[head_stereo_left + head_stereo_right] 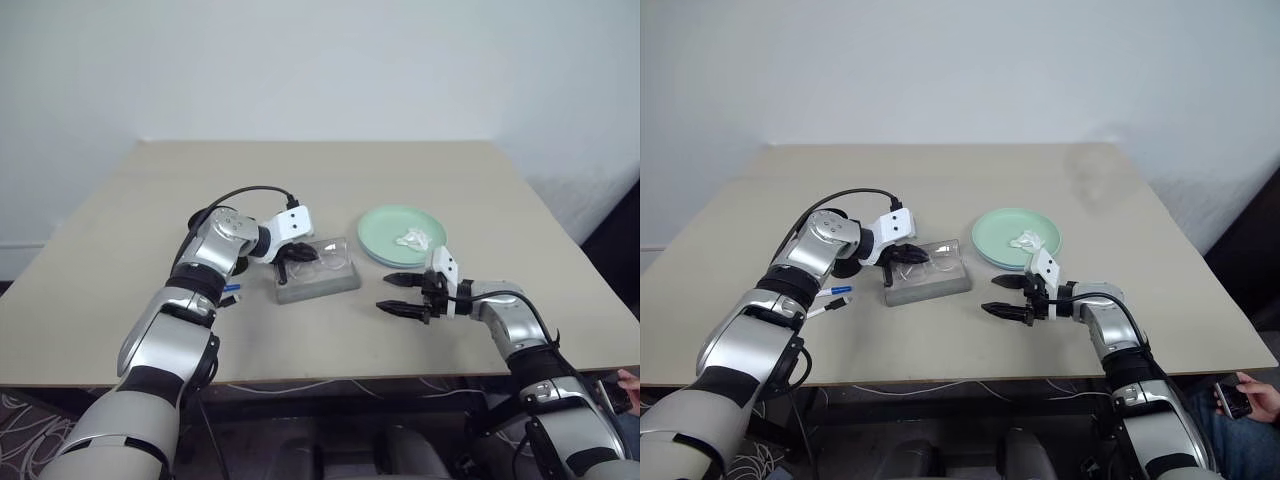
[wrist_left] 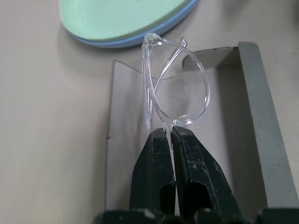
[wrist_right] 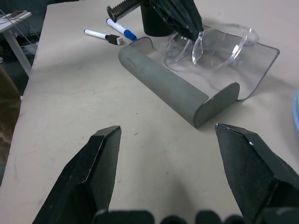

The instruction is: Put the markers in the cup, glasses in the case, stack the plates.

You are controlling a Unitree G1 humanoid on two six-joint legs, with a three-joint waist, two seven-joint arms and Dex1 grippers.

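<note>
The glasses (image 2: 175,88) are pinched at the frame by the closed fingers of the left gripper (image 2: 171,135) and are held over the open case (image 1: 318,270), which lies near the middle of the table (image 1: 300,170). At about three o'clock from the case, the right gripper (image 1: 404,295) is held with its fingers spread wide and nothing between them. At about one o'clock from that gripper, the two plates (image 1: 400,235) are seen already stacked, the green one on the blue one, with a small white scrap (image 1: 412,238) on top. At nine o'clock from the case, the black cup (image 3: 156,23) is partly hidden by the left arm, and two markers (image 3: 112,35) lie on the table beside it.
</note>
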